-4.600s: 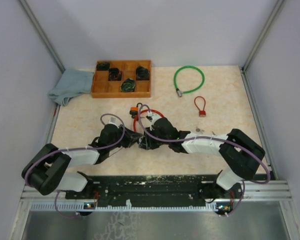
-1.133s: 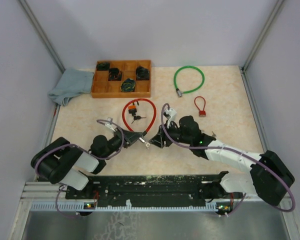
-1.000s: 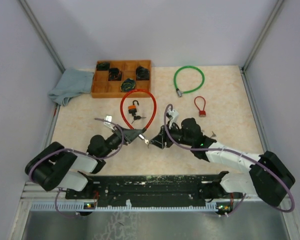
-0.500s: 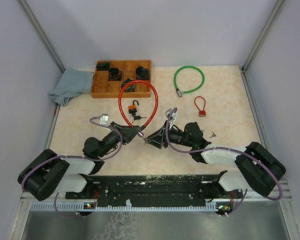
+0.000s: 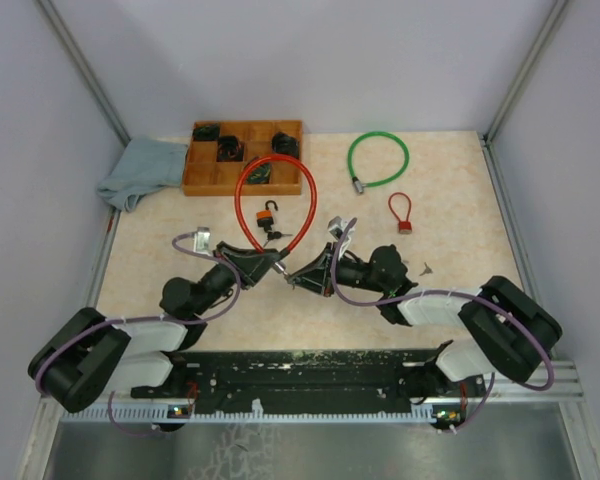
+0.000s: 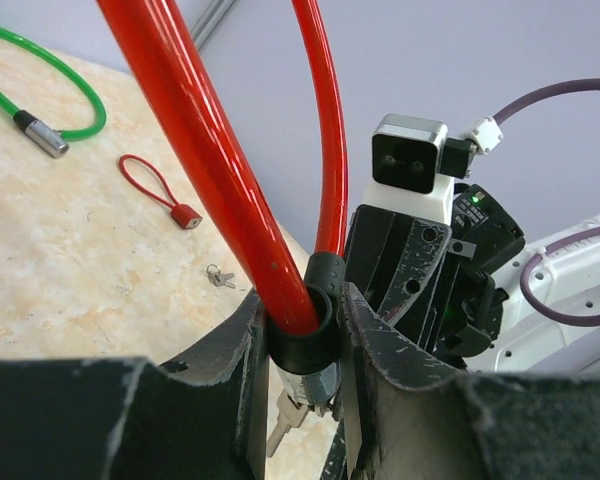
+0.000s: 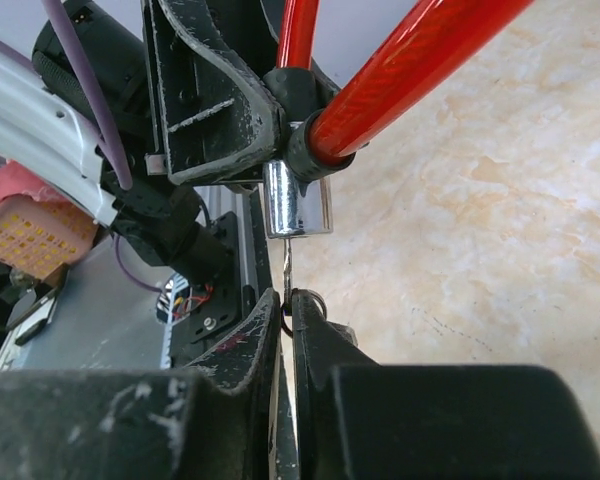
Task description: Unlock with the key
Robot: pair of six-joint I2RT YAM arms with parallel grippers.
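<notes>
Our left gripper (image 6: 302, 340) clamps the red cable lock (image 6: 210, 160); right gripper (image 7: 285, 320) pinches the key (image 7: 286, 268) just below the silver barrel (image 7: 298, 210); we should twist squarely, without bending

Back left, a blue cloth (image 5: 140, 170) right beside a wooden tray (image 5: 220, 189) with dark bits in some boxes. Further right, a green cable ring (image 5: 377, 158) and a small red loop (image 5: 401, 212). Mid worktop (image 5: 160, 240), an orange padlock (image 5: 269, 214).
</notes>
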